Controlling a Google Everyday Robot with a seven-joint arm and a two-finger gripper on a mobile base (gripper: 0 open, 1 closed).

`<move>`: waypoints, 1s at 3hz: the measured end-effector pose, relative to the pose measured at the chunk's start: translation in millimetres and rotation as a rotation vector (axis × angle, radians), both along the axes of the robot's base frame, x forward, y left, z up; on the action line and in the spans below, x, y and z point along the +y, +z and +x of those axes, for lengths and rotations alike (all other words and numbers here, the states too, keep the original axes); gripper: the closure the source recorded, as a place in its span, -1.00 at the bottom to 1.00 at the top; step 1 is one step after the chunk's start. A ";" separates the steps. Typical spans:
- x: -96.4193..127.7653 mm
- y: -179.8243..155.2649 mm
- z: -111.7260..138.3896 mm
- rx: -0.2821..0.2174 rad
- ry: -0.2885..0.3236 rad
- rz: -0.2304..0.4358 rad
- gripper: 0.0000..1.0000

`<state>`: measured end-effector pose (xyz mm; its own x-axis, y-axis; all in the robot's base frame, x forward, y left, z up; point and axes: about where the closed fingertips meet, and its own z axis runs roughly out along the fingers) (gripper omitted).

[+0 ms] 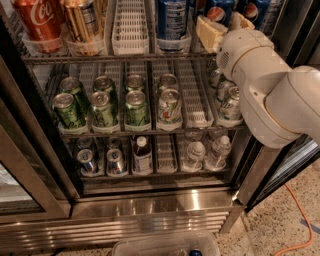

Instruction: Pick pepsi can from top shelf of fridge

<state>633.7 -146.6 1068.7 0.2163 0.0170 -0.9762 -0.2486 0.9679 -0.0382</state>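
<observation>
Tool [226, 26] at top shelf [115, 58] right end, two pepsi cans [219, 11] [254, 11] behind.

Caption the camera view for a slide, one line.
Robot gripper at a pepsi can on the right end of the fridge top shelf, green cans on the shelf below.
</observation>
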 end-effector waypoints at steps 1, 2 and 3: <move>-0.5 2.4 0.0 -0.008 0.001 -0.002 1.00; -0.7 4.8 0.9 -0.016 0.002 -0.004 1.00; -2.3 14.1 2.3 -0.041 0.003 -0.008 1.00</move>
<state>636.0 -148.9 1082.8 0.2562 0.0102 -0.9666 -0.2498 0.9667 -0.0560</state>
